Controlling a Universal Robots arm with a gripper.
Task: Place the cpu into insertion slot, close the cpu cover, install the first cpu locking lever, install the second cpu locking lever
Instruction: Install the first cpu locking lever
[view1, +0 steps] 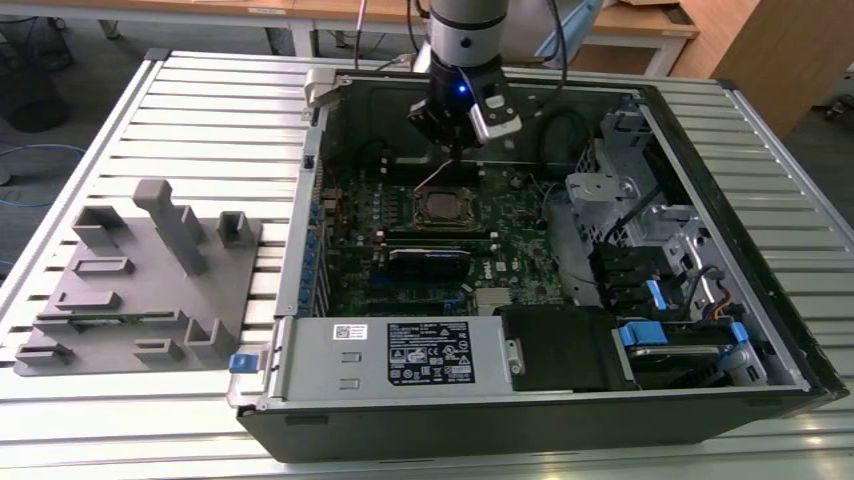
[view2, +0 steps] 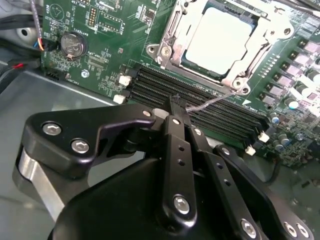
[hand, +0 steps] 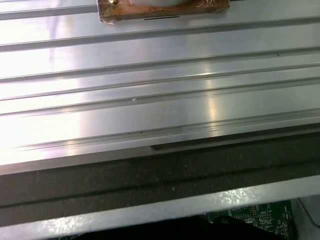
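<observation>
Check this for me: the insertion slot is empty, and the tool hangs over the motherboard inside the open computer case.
Wrong on one point: the insertion slot is not empty; the cpu sits in it, as the second wrist view shows. The tool does hang over the motherboard inside the open computer case.

Robotics lab or workshop: aluminium slatted table (view1: 174, 90) carrying an opened PC (view1: 534, 428), grey jig (view1: 134, 290) at 9 o'clock, robot arm (view1: 466, 30) and wooden desks (view1: 641, 22) at 12 o'clock.

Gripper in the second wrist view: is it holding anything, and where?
Seemingly the thin locking lever, pinched at its free end by the gripper.
</observation>
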